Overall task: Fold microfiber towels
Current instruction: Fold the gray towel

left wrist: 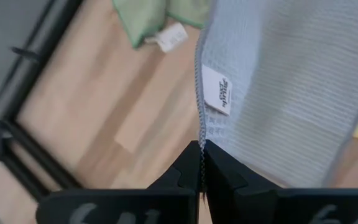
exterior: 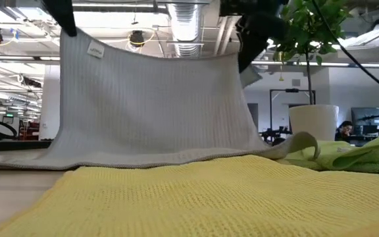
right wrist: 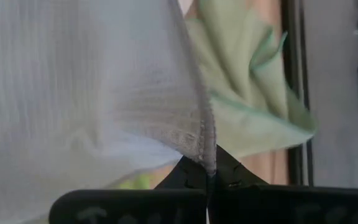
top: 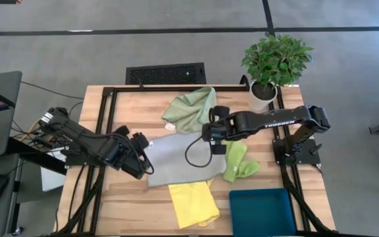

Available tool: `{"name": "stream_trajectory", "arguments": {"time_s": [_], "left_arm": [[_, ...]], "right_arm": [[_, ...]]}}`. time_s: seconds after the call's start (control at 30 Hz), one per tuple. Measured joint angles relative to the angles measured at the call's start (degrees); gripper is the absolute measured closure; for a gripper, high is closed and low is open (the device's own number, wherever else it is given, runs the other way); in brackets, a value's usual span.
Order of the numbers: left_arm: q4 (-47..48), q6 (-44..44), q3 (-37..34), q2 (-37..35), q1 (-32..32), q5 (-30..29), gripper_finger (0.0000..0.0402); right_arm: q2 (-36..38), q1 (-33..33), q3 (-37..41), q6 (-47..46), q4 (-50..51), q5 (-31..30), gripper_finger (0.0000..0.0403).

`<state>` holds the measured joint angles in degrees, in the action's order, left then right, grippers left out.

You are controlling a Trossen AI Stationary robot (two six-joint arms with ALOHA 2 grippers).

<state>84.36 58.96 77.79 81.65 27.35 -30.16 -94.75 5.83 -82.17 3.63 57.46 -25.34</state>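
The light grey-blue towel (top: 179, 158) is held up by two corners between my grippers and hangs like a curtain in the low view (exterior: 153, 105). My left gripper (top: 141, 147) is shut on its left corner and my right gripper (top: 212, 137) on its right corner. The sage green towel (top: 191, 107) lies crumpled at the far middle of the table. The lime green towel (top: 239, 161) lies bunched to the right. The bright yellow towel (top: 193, 204) lies flat at the near edge, under the grey towel's lower part. My left gripper (left wrist: 202, 148) pinches the towel's hemmed side edge (left wrist: 199, 127) between its two fingers, at the corner beside the white label (left wrist: 218, 90). That corner is lifted clear. My right gripper (right wrist: 211, 169) pinches the towel's other upper corner (right wrist: 207, 146) at its stitched hem between its two fingers. The towel hangs below both grippers, its top edge sagging a little, its lower edge (exterior: 143, 158) on the table.
A potted plant (top: 275, 62) stands at the far right corner. A teal tray (top: 262, 212) sits at the near right. A black frame rail (top: 107, 131) runs along the table's left side. Bare wood shows at the table's near left.
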Motion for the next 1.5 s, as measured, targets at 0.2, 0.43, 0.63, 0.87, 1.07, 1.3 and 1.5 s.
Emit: {"name": "stream_trajectory", "arguments": {"time_s": [0.2,0.43,0.63,0.87,1.07,1.3,1.5], "left_arm": [[-7.1,-0.9,-4.6,0.0,0.6,5.2,0.0401],[-14.6,-0.9,-8.8,0.0,3.0,9.4,0.0401],[-22.1,-0.9,-13.2,0.0,4.2,12.4,0.0401],[-29.5,-1.3,-18.3,0.0,4.2,14.8,0.0401],[-31.9,-1.1,-19.2,0.0,4.2,15.0,0.0401],[-32.9,0.1,-19.2,0.0,4.2,14.7,0.0399],[-33.1,-0.8,-19.2,0.0,4.2,13.8,0.0373]], "right_arm": [[-2.6,3.1,-0.1,-3.4,2.2,2.9,0.0397],[-6.5,6.4,0.0,-5.3,3.5,7.5,0.0396],[-8.6,8.5,-0.2,-8.4,7.5,7.6,0.0396],[-9.3,9.2,0.0,-10.0,8.4,8.2,0.0396],[-9.7,9.2,0.0,-9.9,8.4,11.1,0.0396],[-9.7,9.0,0.0,-9.8,7.9,11.8,0.0368],[-9.6,9.0,0.0,-9.7,7.9,11.8,0.0342]]}}
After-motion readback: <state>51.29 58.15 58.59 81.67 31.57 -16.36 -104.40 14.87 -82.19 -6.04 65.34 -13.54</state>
